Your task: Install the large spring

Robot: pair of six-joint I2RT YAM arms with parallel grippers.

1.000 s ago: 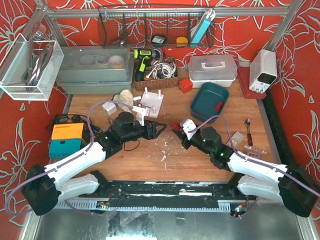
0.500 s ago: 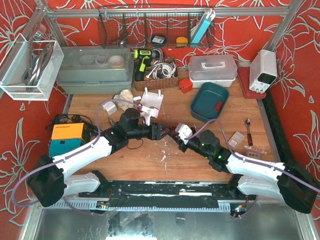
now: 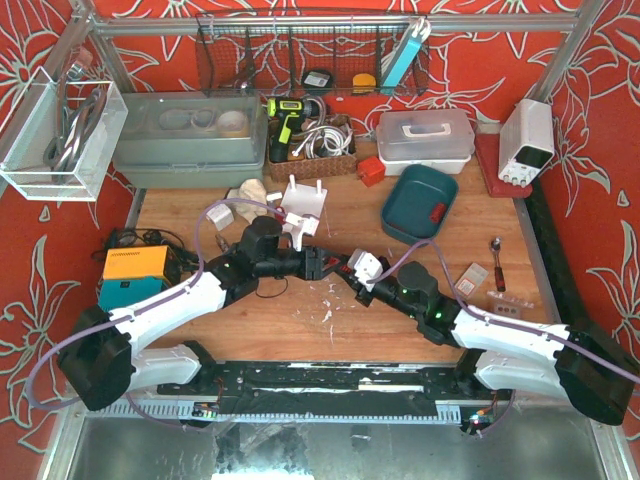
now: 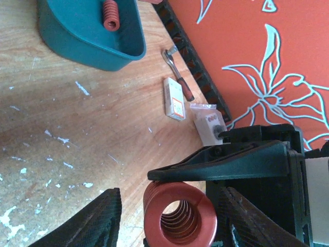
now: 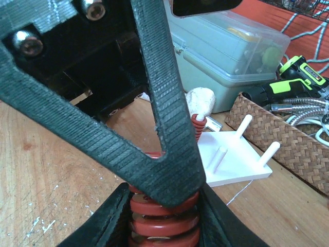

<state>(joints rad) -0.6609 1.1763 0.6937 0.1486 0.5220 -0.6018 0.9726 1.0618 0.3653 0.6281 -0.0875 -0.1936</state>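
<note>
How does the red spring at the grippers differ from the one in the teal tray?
The held spring is clamped in the right gripper; the tray spring lies loose in the teal tray. In the left wrist view the held spring shows its open end, the tray spring its side. Both are red coils.

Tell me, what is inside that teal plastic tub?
A red coil spring lies inside the teal plastic tub. The tub's near wall hides part of its floor from the wrist camera.
</note>
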